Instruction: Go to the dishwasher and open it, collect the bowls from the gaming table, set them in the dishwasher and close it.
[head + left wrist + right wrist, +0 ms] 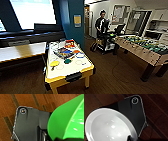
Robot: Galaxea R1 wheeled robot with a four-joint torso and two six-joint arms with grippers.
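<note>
- Left wrist view: a green bowl (67, 121) is sitting close up against the left end effector's dark mounting plate, with wooden floor (15, 105) beneath. The bowl looks carried, off any bench. I cannot tell the state of the fingers; judging by its position, the left end effector is probably gripping it at the rim.
- Right wrist view: a white bowl (107, 126) is sitting equally close to the right end effector, hollow side facing the camera, dark wooden floor below. A dark part is overlapping the bowl's rim at the picture's lower edge; it may be a finger, but I cannot tell open from closed.
- Head view: the table-football bench (146, 48) is standing ahead and to the robot's right, well apart from both arms. I cannot make out bowls on it.
- Head view: a yellow-framed air-hockey bench (70, 66) with paddles and coloured clutter is standing ahead and slightly left. A person (101, 25) with a control rig is standing beyond, near a doorway.
- Dishwasher: I am not identifying it with certainty. A kitchen area with white cabinets (160, 25) is lying far ahead and to the right, past the table-football bench.
- Judgement: both bowls seem collected, so the governing relation is the bearing to the kitchen, forward-right of both end effectors, the right arm being on the nearer side.
- Risk, as judgement: the table-football bench's corner is lying close to that line.
</note>
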